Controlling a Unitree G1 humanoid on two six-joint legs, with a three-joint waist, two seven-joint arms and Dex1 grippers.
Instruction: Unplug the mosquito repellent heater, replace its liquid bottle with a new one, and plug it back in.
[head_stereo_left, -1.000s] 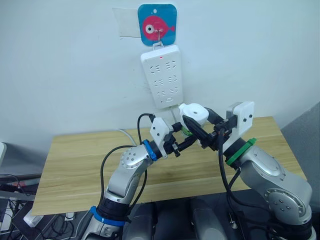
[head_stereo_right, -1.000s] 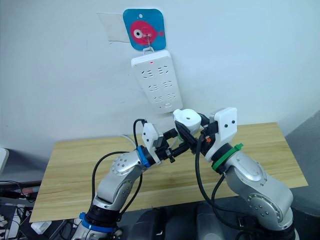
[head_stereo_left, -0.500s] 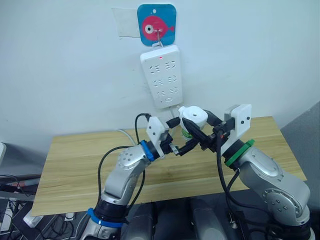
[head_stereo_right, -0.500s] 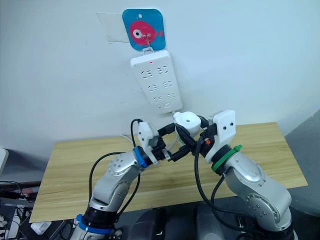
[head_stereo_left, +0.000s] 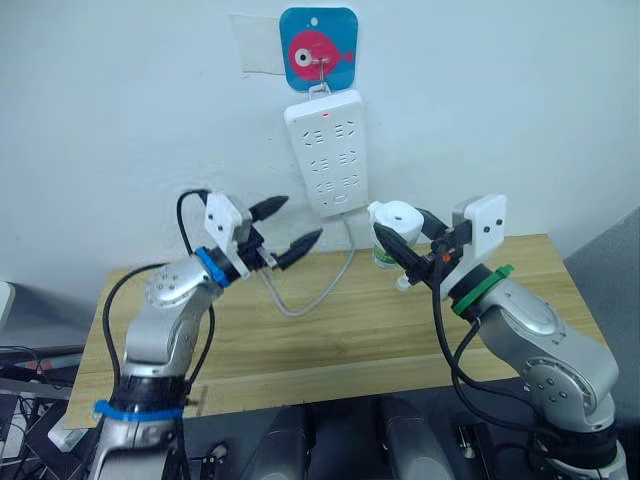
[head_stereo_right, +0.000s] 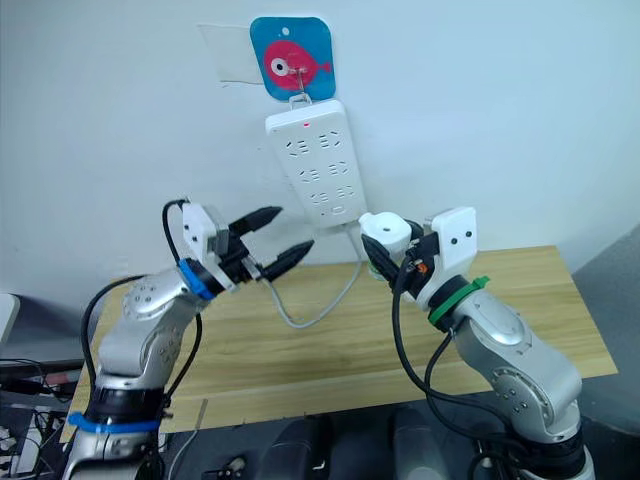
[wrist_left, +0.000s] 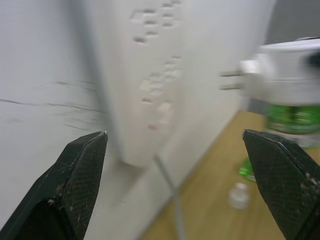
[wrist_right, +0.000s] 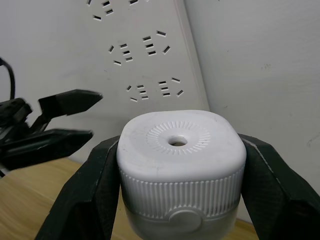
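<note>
The mosquito repellent heater (head_stereo_left: 393, 213) is a white rounded unit with a vented top (wrist_right: 177, 140), held in the air just right of the power strip's lower end. My right gripper (head_stereo_left: 398, 236) is shut on its sides. In the left wrist view its two metal prongs (wrist_left: 230, 80) stick out toward the strip, and a green-labelled liquid bottle (wrist_left: 292, 117) sits directly under it. My left gripper (head_stereo_left: 300, 220) hangs open and empty to the left of the strip, well apart from the heater.
A white multi-socket power strip (head_stereo_left: 328, 150) hangs on the wall from a fish-shaped hook (head_stereo_left: 318, 50). Its grey cable (head_stereo_left: 305, 300) loops down onto the wooden table (head_stereo_left: 300, 350). A green item (wrist_left: 245, 167) and a small white cap (wrist_left: 239, 195) rest on the table under the heater.
My left gripper has left the underside of the heater, swung away to the left and up, and now stands open. The right gripper still holds the heater near the strip.
</note>
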